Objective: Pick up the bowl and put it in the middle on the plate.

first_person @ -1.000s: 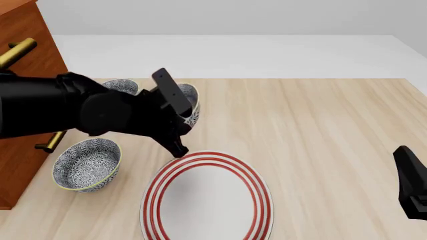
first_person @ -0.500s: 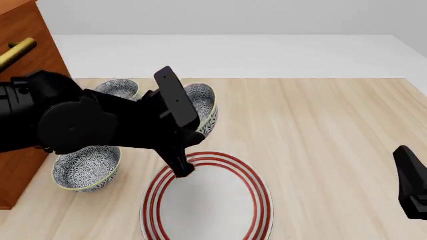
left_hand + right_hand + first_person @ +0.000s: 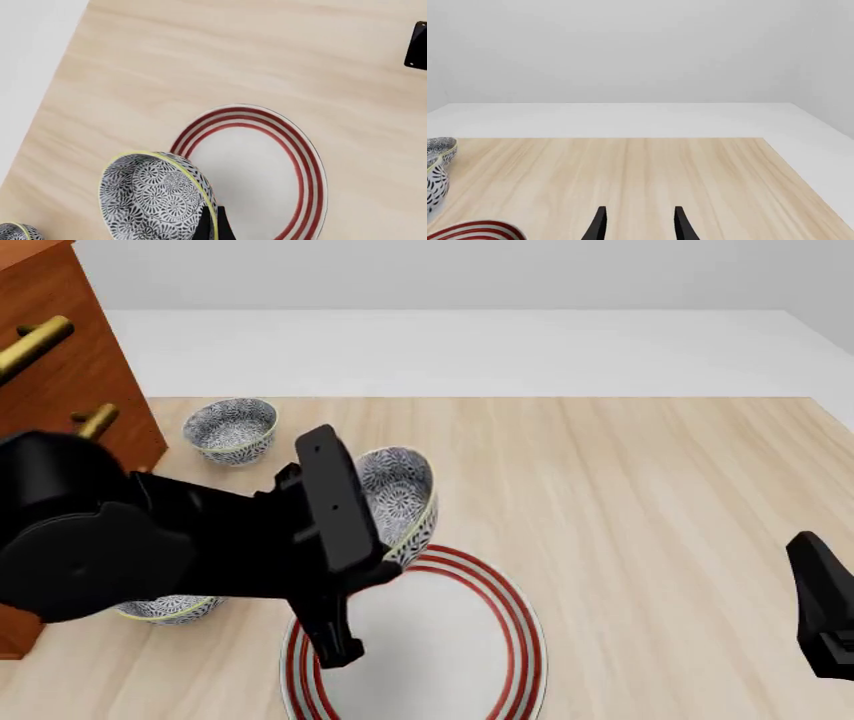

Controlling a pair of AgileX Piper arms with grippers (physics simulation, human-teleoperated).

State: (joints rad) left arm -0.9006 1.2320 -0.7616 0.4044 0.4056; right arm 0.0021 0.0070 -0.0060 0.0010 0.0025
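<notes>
My left gripper [image 3: 212,227] is shut on the yellowish rim of the floral bowl [image 3: 155,197]. In the front view the bowl [image 3: 396,495] hangs tilted in the air over the far left edge of the red-ringed white plate [image 3: 441,640], with the left gripper [image 3: 387,558] and its black arm covering the plate's left side. The plate [image 3: 257,172] lies bare on the wooden table. My right gripper [image 3: 639,225] stands open and holds nothing; it waits low at the table's right side [image 3: 823,595], far from the plate.
A second floral bowl [image 3: 231,428] stands at the back left. A third bowl [image 3: 167,609] peeks out under the left arm. A wooden cabinet [image 3: 60,350] with brass handles borders the table's left.
The left arm has lifted the bowl and carried it toward me and to the right, from beside the back bowl to above the plate's far edge. The right arm has stayed still.
</notes>
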